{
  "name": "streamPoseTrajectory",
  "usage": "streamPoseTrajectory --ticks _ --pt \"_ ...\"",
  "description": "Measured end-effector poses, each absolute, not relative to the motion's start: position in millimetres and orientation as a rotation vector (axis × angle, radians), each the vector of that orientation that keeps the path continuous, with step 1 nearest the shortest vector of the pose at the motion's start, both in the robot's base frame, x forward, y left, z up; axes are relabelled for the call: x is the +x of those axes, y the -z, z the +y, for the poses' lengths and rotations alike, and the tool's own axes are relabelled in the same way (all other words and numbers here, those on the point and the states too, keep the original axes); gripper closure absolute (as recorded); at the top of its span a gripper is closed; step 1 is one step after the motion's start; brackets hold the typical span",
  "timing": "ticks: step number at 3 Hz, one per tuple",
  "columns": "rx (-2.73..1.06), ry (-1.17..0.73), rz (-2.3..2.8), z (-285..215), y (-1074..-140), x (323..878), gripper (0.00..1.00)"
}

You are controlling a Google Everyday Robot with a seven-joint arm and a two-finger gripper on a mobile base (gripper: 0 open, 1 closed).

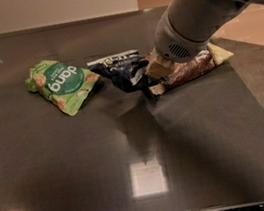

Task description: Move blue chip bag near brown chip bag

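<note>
Transport step, judged nearly done. Gripper (pixel 152 71) clamped on right edge of blue chip bag (pixel 118 69), high over worktop (pixel 81 162), just beside left end of brown chip bag (pixel 193 66). Green bag (pixel 62 84) left. Next, probably: release, lift clear without dragging either bag.

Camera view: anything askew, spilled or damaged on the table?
Only the blue chip bag: it's crumpled and bunched up against the left end of the brown chip bag, with the tool right at that junction. The green snack bag lies flat further left. No spill visible.
</note>
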State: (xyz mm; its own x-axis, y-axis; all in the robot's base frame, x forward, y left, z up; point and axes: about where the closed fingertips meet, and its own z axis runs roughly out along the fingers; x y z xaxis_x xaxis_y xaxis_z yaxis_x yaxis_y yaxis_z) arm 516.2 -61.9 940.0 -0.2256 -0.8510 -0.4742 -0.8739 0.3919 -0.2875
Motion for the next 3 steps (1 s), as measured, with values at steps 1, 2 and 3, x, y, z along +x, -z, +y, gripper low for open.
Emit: streamPoseTrajectory --ticks 1,2,3 --pt "-1.323 0.009 2.116 -91.6 -947.7 532.4 1.00" --pt "-1.231 0.058 2.167 -118.5 -948.1 541.0 0.82" --pt "-1.191 0.078 2.201 -138.0 -947.8 542.0 0.59"
